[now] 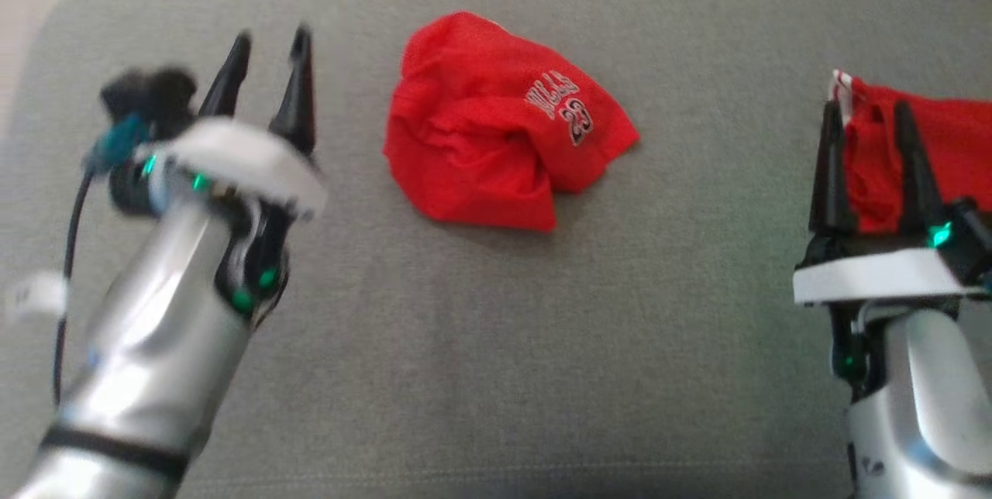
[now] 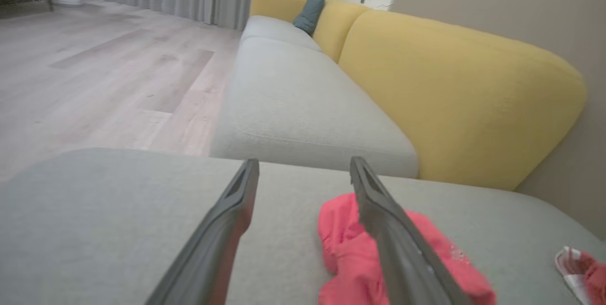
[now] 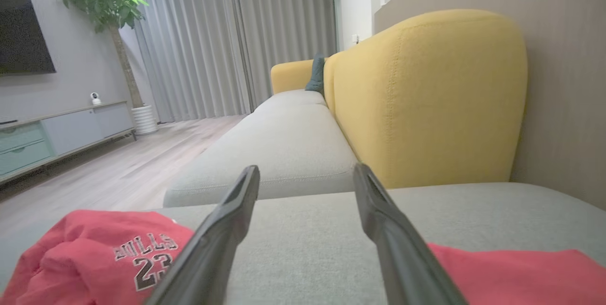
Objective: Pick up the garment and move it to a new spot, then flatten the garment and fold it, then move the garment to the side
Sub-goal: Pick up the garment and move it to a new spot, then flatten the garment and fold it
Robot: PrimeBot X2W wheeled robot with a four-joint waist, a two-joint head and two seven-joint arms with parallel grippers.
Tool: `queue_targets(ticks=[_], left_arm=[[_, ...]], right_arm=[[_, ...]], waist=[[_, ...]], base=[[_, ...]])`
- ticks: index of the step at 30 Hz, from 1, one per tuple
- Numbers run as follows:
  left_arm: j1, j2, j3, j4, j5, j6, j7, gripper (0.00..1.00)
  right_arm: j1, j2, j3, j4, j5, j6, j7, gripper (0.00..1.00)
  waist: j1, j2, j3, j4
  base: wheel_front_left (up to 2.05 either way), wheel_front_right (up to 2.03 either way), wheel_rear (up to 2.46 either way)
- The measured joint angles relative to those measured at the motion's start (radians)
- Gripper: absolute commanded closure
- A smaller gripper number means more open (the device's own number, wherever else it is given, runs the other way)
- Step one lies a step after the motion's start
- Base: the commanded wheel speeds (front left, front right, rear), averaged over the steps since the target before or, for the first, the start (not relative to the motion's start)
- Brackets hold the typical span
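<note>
Red Bulls jersey (image 1: 496, 127) lies crumpled mid grey sofa cushion (image 1: 465, 344), between the arms; long axis unclear.
Left gripper (image 1: 271, 46): fingers apart, empty, left of jersey, not touching; judged the nearer arm.
Right gripper (image 1: 868, 115): fingers apart, empty, over second red garment (image 1: 945, 150).

The crumpled garment (image 1: 504, 127) lies mid-way across the seat cushion (image 1: 465, 344), with the left gripper (image 1: 273, 36) to its left. A second garment (image 1: 949, 142) lies far right (partly behind the right gripper (image 1: 866, 104)).
</note>
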Motion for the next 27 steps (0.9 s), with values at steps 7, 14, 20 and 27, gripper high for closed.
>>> queue_targets(ticks=[7, 14, 20, 27], left_arm=[[0.353, 0.030, 0.120, -0.209, 0.122, 0.010, 0.000, 0.00], [0.561, -0.066, 0.253, -0.336, 0.224, -0.002, 0.000, 0.00], [0.562, -0.112, 0.299, -0.336, 0.292, -0.062, 0.000, 0.00], [0.561, -0.155, 0.340, -0.298, 0.326, -0.110, 0.000, 0.00]], right_arm=[[0.086, 0.000, 0.016, 0.028, 0.002, 0.000, 0.000, 0.00], [0.123, 0.001, 0.041, 0.037, 0.008, 0.000, 0.000, 0.00], [0.123, 0.000, 0.158, 0.054, 0.009, 0.000, 0.023, 0.00], [0.109, 0.000, 0.346, 0.135, -0.025, 0.000, 0.094, 0.00]], waist=[[0.0000, 0.0000, -0.072, 0.060], [0.0000, 0.0000, -0.105, 0.105], [0.0000, 0.0000, -0.094, 0.133], [0.0000, 0.0000, -0.058, 0.167]], base=[[0.00, 0.00, 0.00], [0.00, 0.00, 0.00], [0.00, 0.00, 0.00], [0.00, 0.00, 0.00]])
